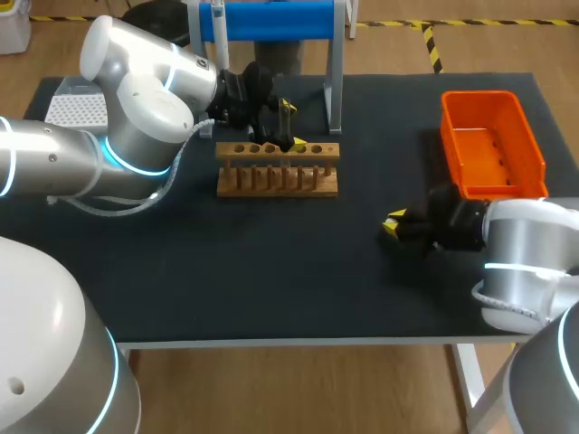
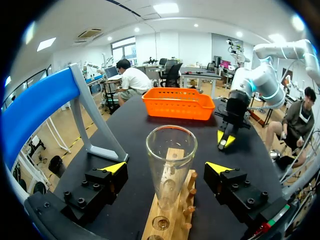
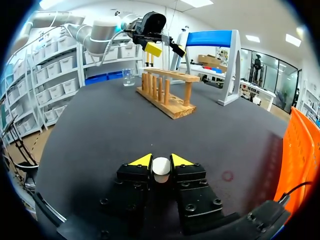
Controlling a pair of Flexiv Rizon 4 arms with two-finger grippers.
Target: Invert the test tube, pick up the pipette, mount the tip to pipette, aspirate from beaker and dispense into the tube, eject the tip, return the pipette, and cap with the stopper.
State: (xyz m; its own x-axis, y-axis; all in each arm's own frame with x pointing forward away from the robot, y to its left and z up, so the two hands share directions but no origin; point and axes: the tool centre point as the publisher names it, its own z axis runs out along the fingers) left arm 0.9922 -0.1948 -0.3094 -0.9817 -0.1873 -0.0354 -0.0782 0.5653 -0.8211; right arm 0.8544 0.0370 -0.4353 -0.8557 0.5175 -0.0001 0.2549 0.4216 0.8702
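Observation:
A clear glass test tube (image 2: 171, 157) stands upright, mouth up, in the wooden rack (image 2: 175, 215), near its middle in the head view. My left gripper (image 2: 167, 167) is open around the tube, a yellow-tipped finger on each side and apart from the glass. From above, the left gripper (image 1: 292, 125) hovers over the rack (image 1: 277, 169). My right gripper (image 3: 161, 161) is low over the black table, shut on a small white stopper (image 3: 161, 167) pinched between its tips. The right gripper (image 1: 394, 224) sits right of centre, well clear of the rack.
An orange bin (image 1: 493, 140) stands at the right rear of the table. A blue-topped stand (image 1: 271, 23) rises behind the rack, and a white tip box (image 1: 77, 110) sits at the far left. A small glass beaker (image 3: 128, 77) stands beyond the rack (image 3: 167, 92).

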